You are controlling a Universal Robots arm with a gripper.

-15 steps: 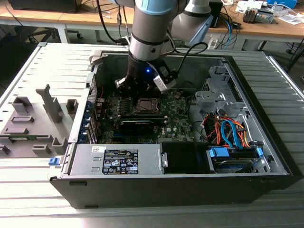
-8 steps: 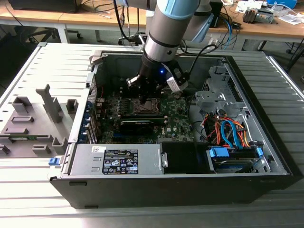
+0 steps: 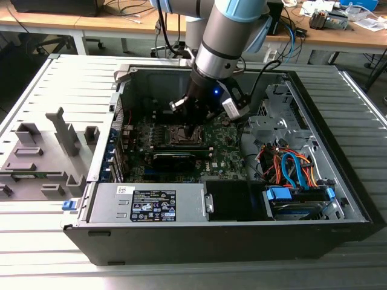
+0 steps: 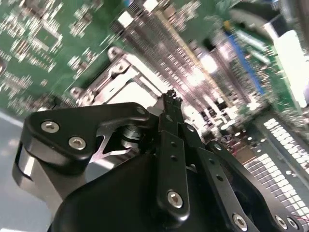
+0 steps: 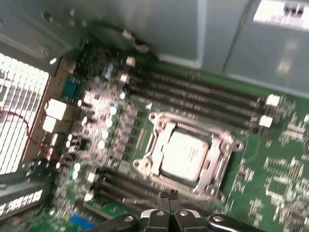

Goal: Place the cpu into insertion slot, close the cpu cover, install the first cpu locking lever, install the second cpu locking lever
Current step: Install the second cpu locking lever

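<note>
Cpu (image 5: 186, 153) seated in insertion slot (image 5: 155, 119), cpu cover (image 5: 218, 166) closed.

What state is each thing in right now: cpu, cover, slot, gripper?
cpu: seated flat in the insertion slot.
cpu cover: lowered, framing the cpu.
insertion slot: occupied, on the green board.
gripper: fingers shut, holding nothing, at the socket's edge.

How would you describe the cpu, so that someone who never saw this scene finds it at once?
Look inside the open computer case at the green motherboard, just below the gripper. There a silvery cpu cover frames a socket, and the cpu is the flat pale metal square in its window. Its smooth, plain top differs from the crowded parts around it.
</note>
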